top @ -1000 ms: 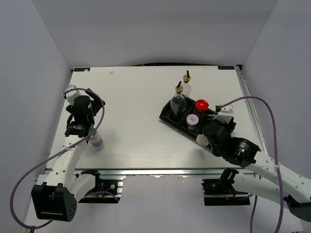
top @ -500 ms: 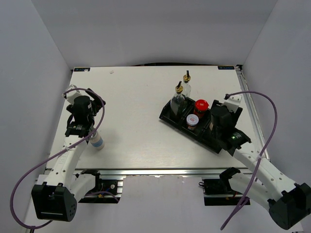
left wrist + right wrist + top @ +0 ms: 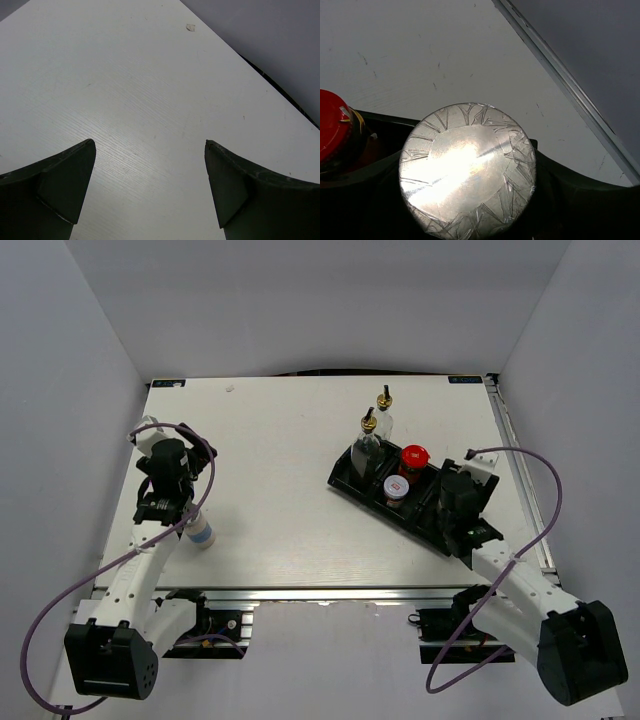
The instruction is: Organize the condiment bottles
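Between the fingers of the right gripper (image 3: 458, 502), clamped on its sides, sits the silver-lidded jar (image 3: 467, 172) in the end compartment of the black tray (image 3: 343, 480), the red-capped brown jar (image 3: 335, 125) just to its left, while the left gripper (image 3: 150, 145) gapes wide over the table (image 3: 150, 75), the white blue-banded bottle (image 3: 203, 533) standing just beside it.

The tray (image 3: 345, 480) lies near the table's (image 3: 280, 440) right edge, holding a pourer bottle (image 3: 366, 446) at its left end, a taller jar (image 3: 413, 459) behind a shorter jar (image 3: 396, 489) mid-tray and a third jar (image 3: 467, 170) at its right end; a second pourer bottle (image 3: 385, 416) stands just behind it, a lone bottle (image 3: 201, 532) near the front-left corner.
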